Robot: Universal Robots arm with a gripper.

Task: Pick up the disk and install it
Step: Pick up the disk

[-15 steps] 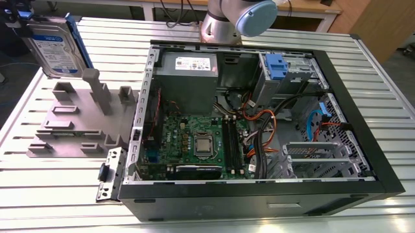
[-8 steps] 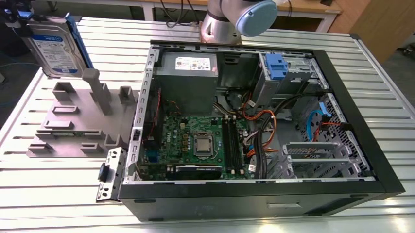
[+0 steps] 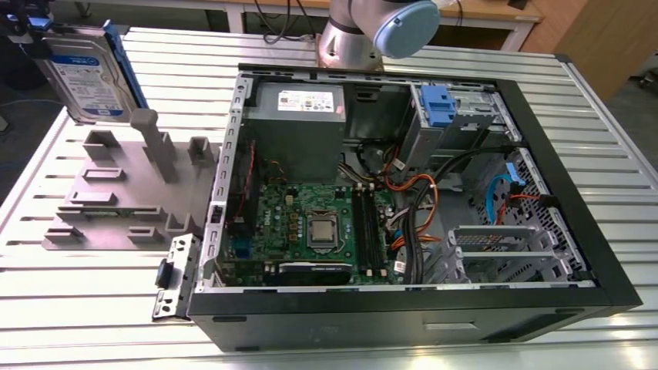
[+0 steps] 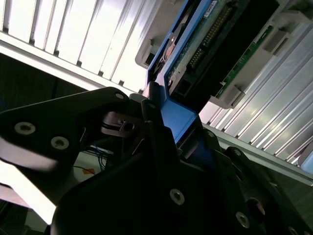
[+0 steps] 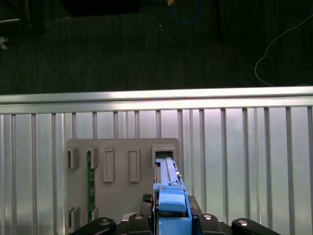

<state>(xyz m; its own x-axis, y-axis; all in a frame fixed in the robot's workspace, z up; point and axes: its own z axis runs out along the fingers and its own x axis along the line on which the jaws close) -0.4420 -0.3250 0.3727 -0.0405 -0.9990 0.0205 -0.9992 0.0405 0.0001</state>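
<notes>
**Disk gripped above its holder — install not begun**

The disk [image 3: 88, 73] stands upright in the air at the exterior view's far left, its label facing out and the blue carrier round its edge. My hand [image 4: 178, 129] is clamped on the carrier's upper end, and in both wrist views the jaws press the blue plastic from either side.

Just under it the grey holder [image 3: 113, 193] sits on the bench [image 3: 82, 308]. The disk's lower edge is near the top of the holder's tall post, and I cannot tell whether it is quite free of its slot [image 5: 164, 154]. The open computer case [image 3: 606, 254] lies well apart, toward the exterior view's right, with a blue bracket [image 3: 437, 100] at the drive bay in its far corner.

I judge the pick-up all but finished, with the installing part untouched. The next move calls for a firm grip and a clean line clear of that post — then room over the case wall and the disk squared to the bay.
</notes>
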